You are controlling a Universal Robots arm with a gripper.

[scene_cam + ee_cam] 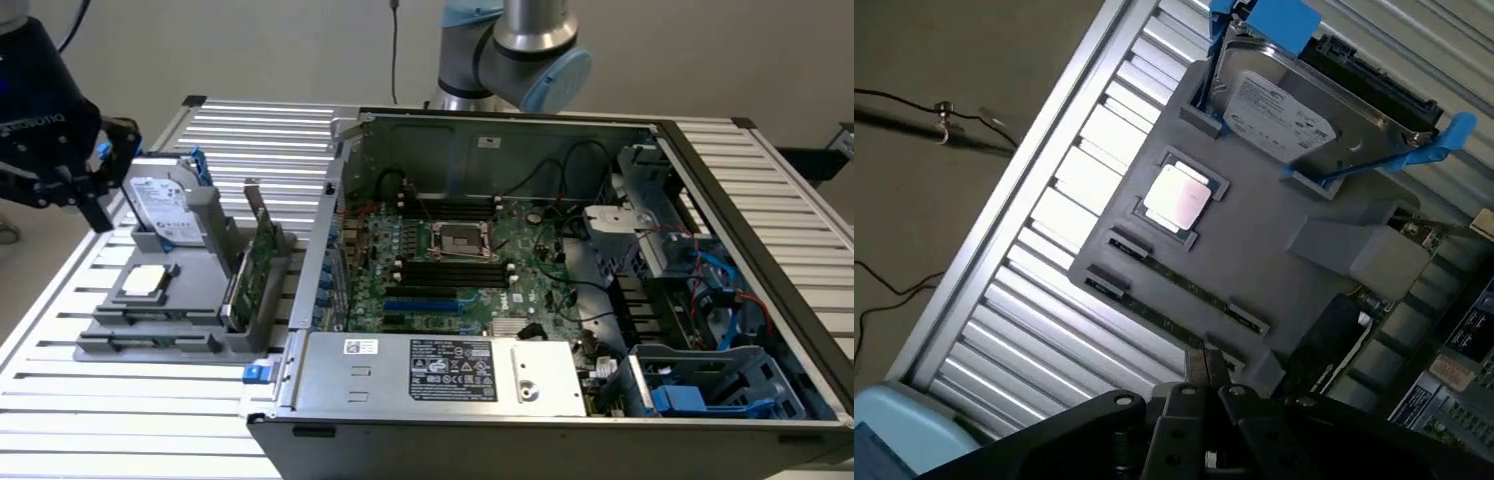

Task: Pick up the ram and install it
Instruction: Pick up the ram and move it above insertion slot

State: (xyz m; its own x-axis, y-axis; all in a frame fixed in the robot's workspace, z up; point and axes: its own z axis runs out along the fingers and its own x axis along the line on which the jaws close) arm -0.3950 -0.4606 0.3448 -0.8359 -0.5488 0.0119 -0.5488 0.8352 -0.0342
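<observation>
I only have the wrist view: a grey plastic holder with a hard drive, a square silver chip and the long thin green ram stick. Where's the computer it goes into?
Observer: An open grey metal computer case stands right beside the grey plastic holder, on the exterior view's right of it.
Operator: What's in it for the ram?
Observer: A large green motherboard lies flat inside, with long black slots on both sides of a square silver socket.
Operator: Where's my gripper?
Observer: It hangs at the holder's end on the exterior view's left, next to the upright silver hard drive.
</observation>
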